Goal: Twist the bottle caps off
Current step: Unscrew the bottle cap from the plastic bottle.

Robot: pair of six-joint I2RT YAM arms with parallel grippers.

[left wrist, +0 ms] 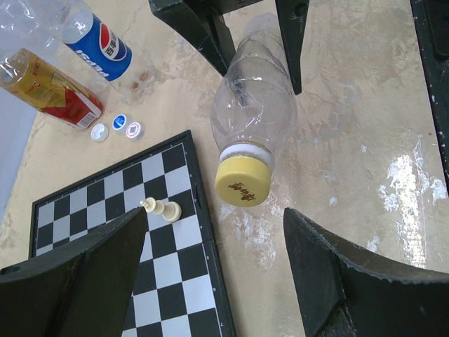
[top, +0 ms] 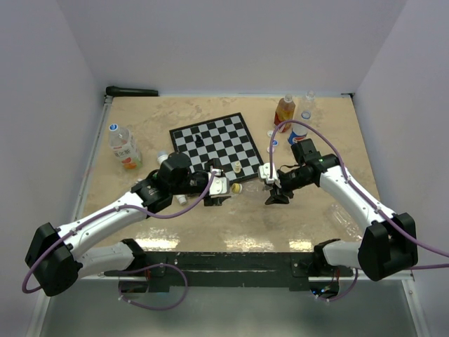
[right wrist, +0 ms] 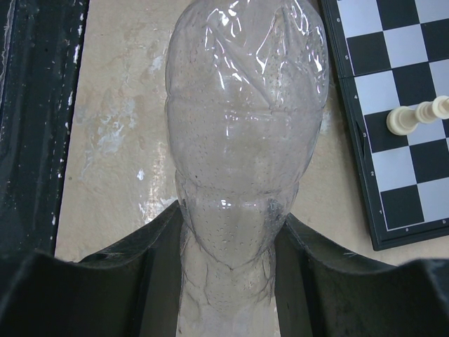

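Note:
A clear, label-less bottle [right wrist: 245, 105] lies sideways just above the table, and my right gripper [right wrist: 230, 217] is shut on its narrow lower body. Its yellow bottle cap [left wrist: 243, 184] points at my left gripper [left wrist: 216, 217], which stands open a short way in front of the cap without touching it. From above, the yellow cap [top: 237, 188] sits between the left gripper [top: 226, 187] and the right gripper [top: 266, 184], beside the chessboard's near right corner. Three loose bottle caps, one white [left wrist: 99, 131], one blue [left wrist: 119, 121] and one white with red [left wrist: 133, 128], lie on the table.
The chessboard [top: 210, 137] holds a black piece [top: 199, 140] and a cream piece [left wrist: 163, 209]. A Pepsi bottle [left wrist: 95, 42] and an orange-labelled bottle [left wrist: 52, 88] stand at the back right. Another bottle [top: 123, 146] with a blue cap stands at the left.

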